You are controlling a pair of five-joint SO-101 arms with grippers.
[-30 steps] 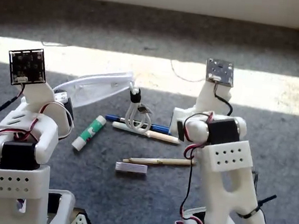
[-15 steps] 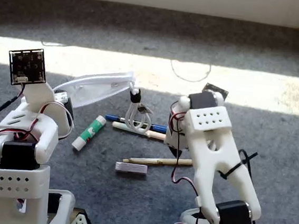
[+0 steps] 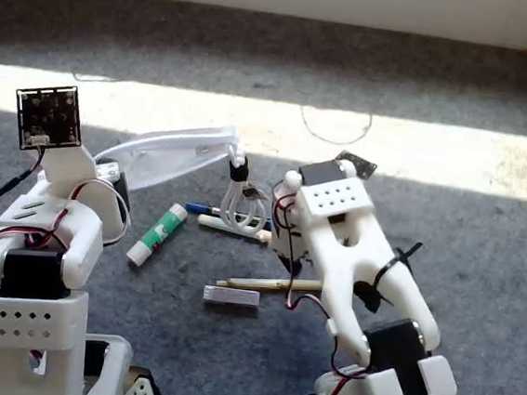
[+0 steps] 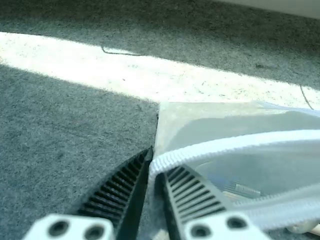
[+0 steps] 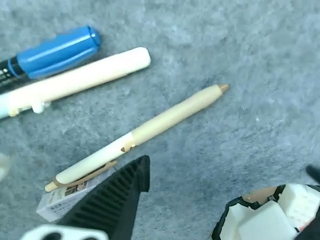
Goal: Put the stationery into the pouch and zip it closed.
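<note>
My left gripper [image 4: 156, 176] is shut on the white zipper edge of the clear pouch [image 4: 240, 145], which it holds raised off the carpet [image 3: 170, 154]. A white cord loop [image 3: 241, 205] hangs from the pouch's end. On the carpet lie a blue pen [image 5: 55, 50], a cream pen [image 5: 80, 79], a second cream pen [image 5: 150, 121], a small eraser box [image 3: 232, 296] and a green and white glue stick [image 3: 157, 232]. My right gripper [image 5: 195, 205] hangs open just above the second cream pen, with one black finger [image 5: 117, 197] near the pen's clip end.
Grey carpet with a sunlit band [image 3: 279, 129] across the back. A thin wire [image 3: 335, 130] lies in that band. The right arm's body [image 3: 359, 272] leans over the right ends of the pens. The left arm's base [image 3: 36, 325] stands at the front left.
The right arm has folded down and swung left, bringing its gripper low over the pens. The left arm and the pouch have not moved.
</note>
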